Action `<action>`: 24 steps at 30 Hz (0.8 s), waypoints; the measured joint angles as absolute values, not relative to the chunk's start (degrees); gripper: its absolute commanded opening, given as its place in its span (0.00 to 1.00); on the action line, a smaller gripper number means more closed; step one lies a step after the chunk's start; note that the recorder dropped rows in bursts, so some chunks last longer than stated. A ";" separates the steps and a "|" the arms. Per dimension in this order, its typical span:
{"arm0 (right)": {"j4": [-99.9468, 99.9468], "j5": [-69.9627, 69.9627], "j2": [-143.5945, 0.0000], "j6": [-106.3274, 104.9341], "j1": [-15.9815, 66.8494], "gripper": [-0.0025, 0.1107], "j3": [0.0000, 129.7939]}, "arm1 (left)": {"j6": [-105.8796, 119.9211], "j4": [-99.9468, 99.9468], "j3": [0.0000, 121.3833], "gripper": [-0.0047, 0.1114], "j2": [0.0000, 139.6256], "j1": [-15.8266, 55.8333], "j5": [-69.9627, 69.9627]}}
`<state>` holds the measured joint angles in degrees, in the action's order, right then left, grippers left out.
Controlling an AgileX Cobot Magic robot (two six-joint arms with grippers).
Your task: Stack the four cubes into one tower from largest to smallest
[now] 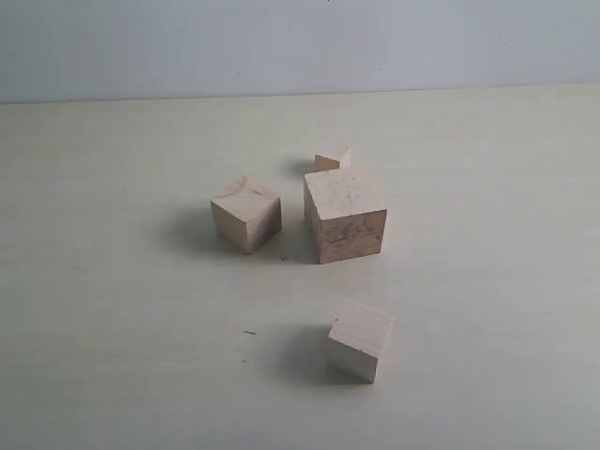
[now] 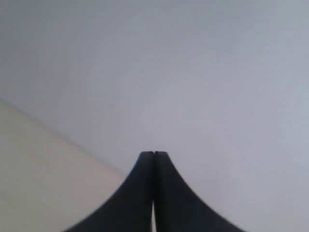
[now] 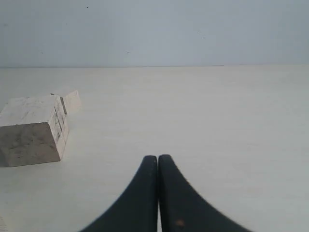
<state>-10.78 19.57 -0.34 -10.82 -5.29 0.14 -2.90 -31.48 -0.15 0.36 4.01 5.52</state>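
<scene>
- Currently the pale table (image 1: 112,375) carries four wooden cubes, each standing on the table surface itself and none touching another
- The largest cube (image 1: 345,214), darker with mottled brown grain on its sides, sits near the middle of the exterior view
- The second cube (image 1: 247,214), next in size, stands just left of the largest across a narrow gap, turned so that a corner edge faces the camera
- The smallest cube (image 1: 333,156) lies just behind the largest, toward the grey wall (image 1: 281,47)
- The third cube (image 1: 360,339), pale beige, stands in front of the largest, nearer the camera and well apart from the other three, set at an angle
- The left tool (image 2: 154,153) has its two dark fingers pressed flat together, gripping nothing; its wrist view shows only wall and a slice of table
- The right tool (image 3: 158,157) is likewise closed tight, fingers meeting along their length, holding nothing, above the table
- In the right wrist view the largest cube (image 3: 31,130) stands well apart from that tool, and the corner of a paler cube (image 3: 72,100) peeks from behind it; which of the smaller ones that is cannot be told from this view
</scene>
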 measured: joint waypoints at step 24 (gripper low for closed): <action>-10.78 19.57 -0.34 -10.82 -5.29 0.02 0.14 | -65.61 65.27 43.73 0.04 83.37 3.89 21.26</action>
